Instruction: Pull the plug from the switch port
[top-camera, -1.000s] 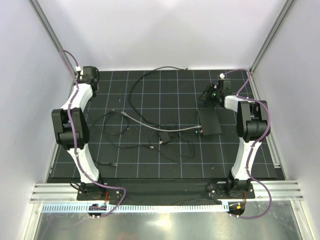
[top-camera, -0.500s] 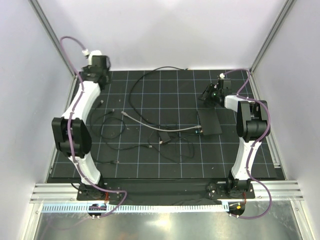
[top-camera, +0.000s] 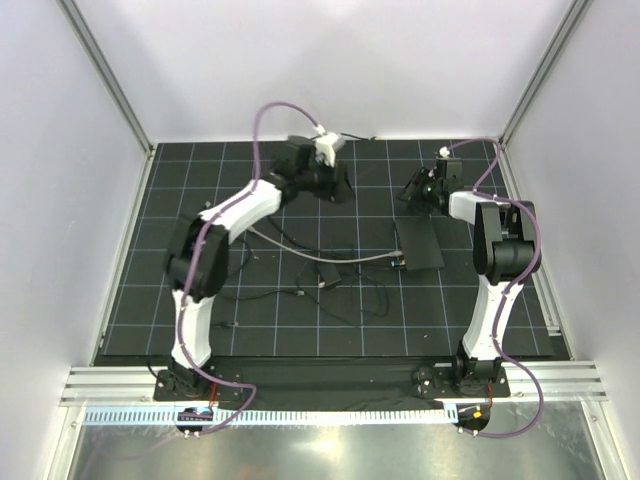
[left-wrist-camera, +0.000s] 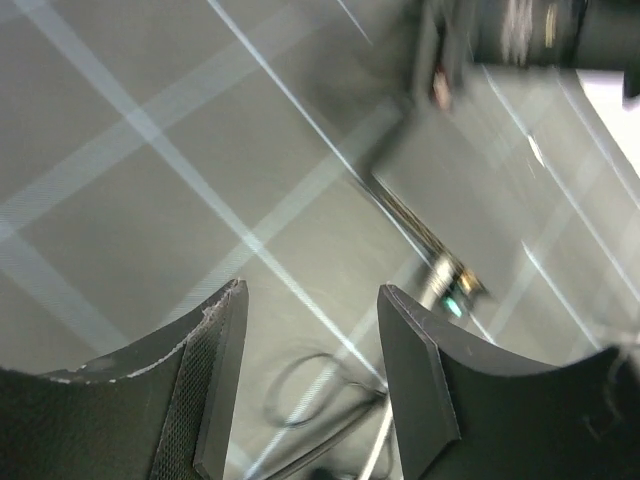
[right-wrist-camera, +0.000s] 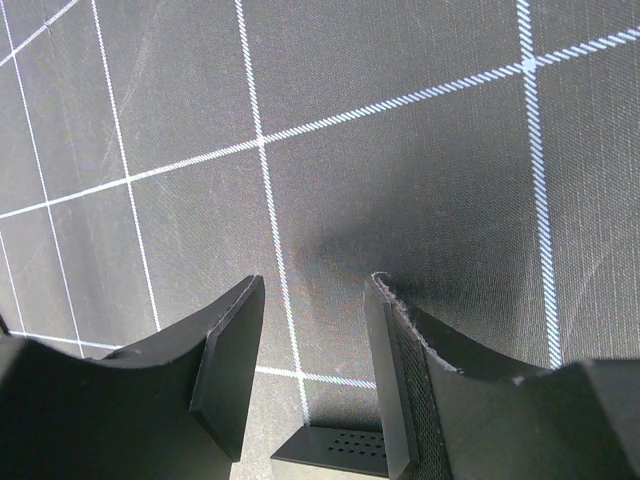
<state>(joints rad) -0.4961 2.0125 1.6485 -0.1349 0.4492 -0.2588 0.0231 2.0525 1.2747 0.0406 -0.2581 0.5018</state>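
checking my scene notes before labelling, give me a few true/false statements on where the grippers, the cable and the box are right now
1. The left gripper grips the grey cable. False: its jaws stand open and empty above the mat.
2. The right gripper is open with nothing between its fingers. True.
3. The black box lies on the left side of the mat. False: it lies on the right side, close to the right arm.
4. The grey cable runs up to the black box's near left corner. True.
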